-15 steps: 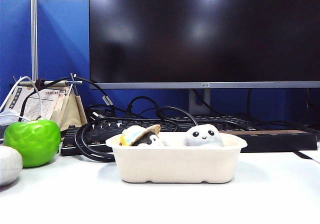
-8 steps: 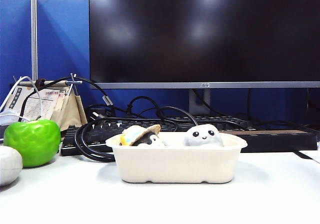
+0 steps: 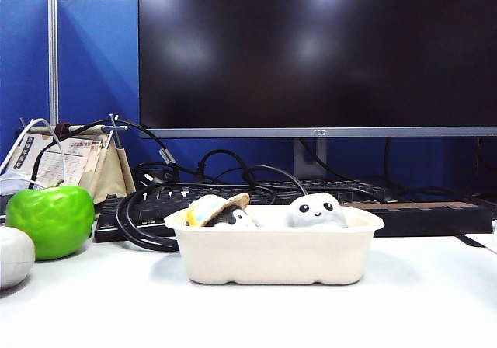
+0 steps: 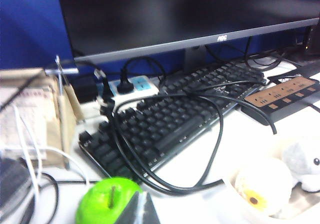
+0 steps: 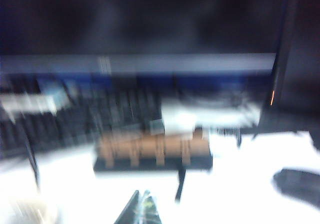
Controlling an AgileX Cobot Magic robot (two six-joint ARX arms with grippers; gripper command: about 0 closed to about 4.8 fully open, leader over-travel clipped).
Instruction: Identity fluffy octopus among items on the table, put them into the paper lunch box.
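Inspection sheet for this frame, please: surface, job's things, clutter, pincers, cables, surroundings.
Surface: white table, bare in front.
Job's things: fluffy octopus sits inside the paper lunch box, beside a straw-hatted plush.
Clutter: green apple and a white round object at left.
Pincers: left pincer shut, held back from the apple; right pincer shut, view blurred; neither holds anything.
Cables: black loops over the keyboard.
Surroundings: dark monitor, power strip, blue partition.
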